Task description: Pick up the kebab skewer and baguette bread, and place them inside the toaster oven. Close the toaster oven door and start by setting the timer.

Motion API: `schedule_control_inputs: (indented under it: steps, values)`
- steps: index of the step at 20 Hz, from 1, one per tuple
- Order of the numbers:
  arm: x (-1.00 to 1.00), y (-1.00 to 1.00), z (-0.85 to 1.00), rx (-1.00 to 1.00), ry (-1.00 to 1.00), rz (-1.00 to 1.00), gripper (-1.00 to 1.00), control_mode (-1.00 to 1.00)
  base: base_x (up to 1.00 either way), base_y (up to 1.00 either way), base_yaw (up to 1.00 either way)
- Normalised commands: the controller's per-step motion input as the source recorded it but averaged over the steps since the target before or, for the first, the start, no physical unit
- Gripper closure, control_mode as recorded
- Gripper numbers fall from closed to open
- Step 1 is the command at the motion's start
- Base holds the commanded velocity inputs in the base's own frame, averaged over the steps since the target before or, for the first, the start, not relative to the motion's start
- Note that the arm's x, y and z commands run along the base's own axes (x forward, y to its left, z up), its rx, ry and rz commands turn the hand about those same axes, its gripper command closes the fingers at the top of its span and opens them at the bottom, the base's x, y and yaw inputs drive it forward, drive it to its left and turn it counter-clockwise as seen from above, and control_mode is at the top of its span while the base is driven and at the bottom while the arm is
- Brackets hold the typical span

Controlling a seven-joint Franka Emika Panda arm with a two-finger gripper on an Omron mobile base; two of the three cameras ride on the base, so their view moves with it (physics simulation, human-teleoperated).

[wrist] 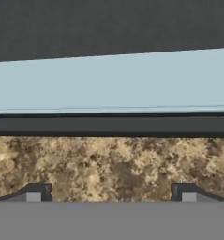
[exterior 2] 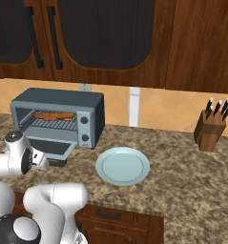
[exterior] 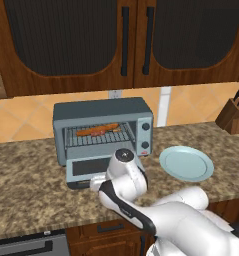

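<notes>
The baguette bread (exterior: pixel 93 131) and kebab skewer (exterior: pixel 112 127) are already lying on the rack inside the toaster oven (exterior: pixel 102 129), and the gripper (wrist: pixel 111 192) is hovering low over the counter (wrist: pixel 108 161) with fingers spread wide and empty — right at the front edge of the dropped toaster oven door (wrist: pixel 111 82). To close it well, it is likely best to be catching under the dark bar handle (wrist: pixel 111 125) and lifting in an arc about the lower hinge — not pushing straight in.

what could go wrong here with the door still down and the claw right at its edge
The open claw sits low by the front edge of the toaster oven door, which lies flat over the counter. It might slip off the dark bar handle or scrape the granite rather than lift the door.

The baguette bread and kebab skewer rest on the rack; a hard swing could jolt them.

The plate lies close beside the arm's elbow and could get bumped.
</notes>
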Motion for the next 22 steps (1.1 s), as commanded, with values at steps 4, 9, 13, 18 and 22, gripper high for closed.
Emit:
schedule_control_inputs:
  steps: [4, 9, 13, 18, 22]
  values:
    - [0.20, 0.05, -0.16, 0.00, -0.08, 0.08, -1.00, -1.00, 0.00, 0.00, 0.00]
    - [0.20, 0.01, -0.20, 0.00, -0.05, 0.03, -1.00, -1.00, 0.00, 0.00, 0.00]
    - [0.26, 0.00, -0.05, 0.00, -0.03, 0.00, -1.00, -1.00, 0.00, 0.00, 0.00]
    - [0.27, 0.00, -0.01, 0.00, -0.05, 0.00, -1.00, -1.00, 0.00, 0.00, 0.00]
    - [0.26, 0.00, -0.01, 0.00, -0.09, 0.00, -1.00, -1.00, 0.00, 0.00, 0.00]
